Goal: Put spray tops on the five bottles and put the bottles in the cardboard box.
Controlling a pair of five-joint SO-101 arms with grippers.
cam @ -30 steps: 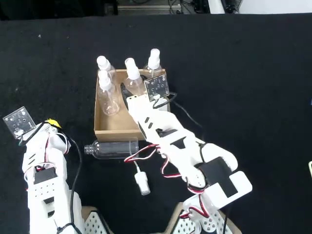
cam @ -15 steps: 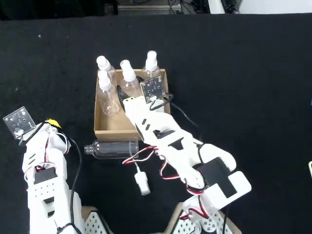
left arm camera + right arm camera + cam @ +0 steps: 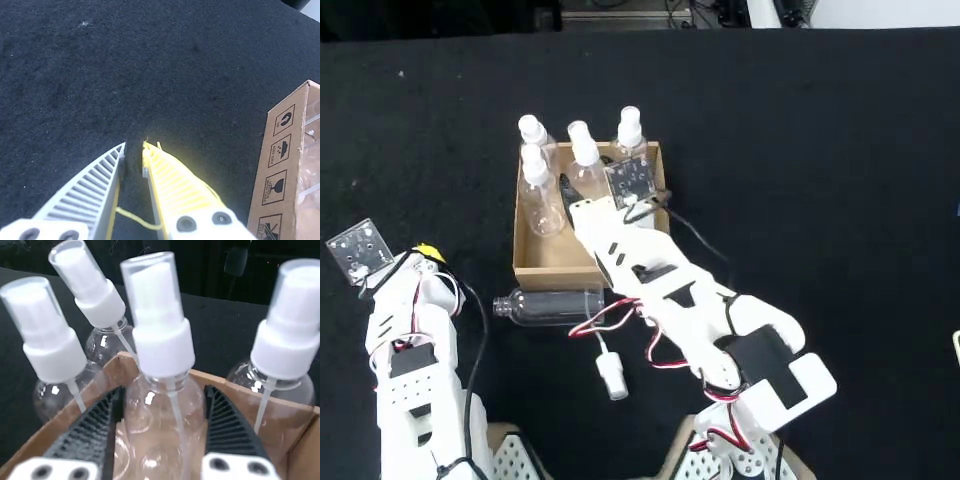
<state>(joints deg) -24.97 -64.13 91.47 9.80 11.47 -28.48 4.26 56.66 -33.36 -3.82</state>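
Note:
The cardboard box point(image 3: 552, 270) holds several clear bottles with white spray tops. My right gripper point(image 3: 585, 178) reaches into the box from the near side and is opening around the middle bottle point(image 3: 162, 410), with a black finger point(image 3: 95, 435) on each side of its body. Its spray top point(image 3: 581, 138) stands upright. Another capped bottle point(image 3: 542, 200) stands at the box's left wall. An uncapped bottle point(image 3: 548, 305) lies on its side in front of the box, and a loose spray top point(image 3: 610, 375) lies nearer still. My left gripper point(image 3: 134, 146) is shut and holds nothing, low over bare cloth left of the box point(image 3: 282, 170).
Black cloth covers the table. Red and white cables from the right arm hang over the lying bottle's base. The right arm's body spans the box's front right corner. Bare cloth lies left, right and behind the box.
My right gripper and the bottle in it shifted a little left inside the box, and the bottle at the back right moved slightly left too. The left arm stayed still.

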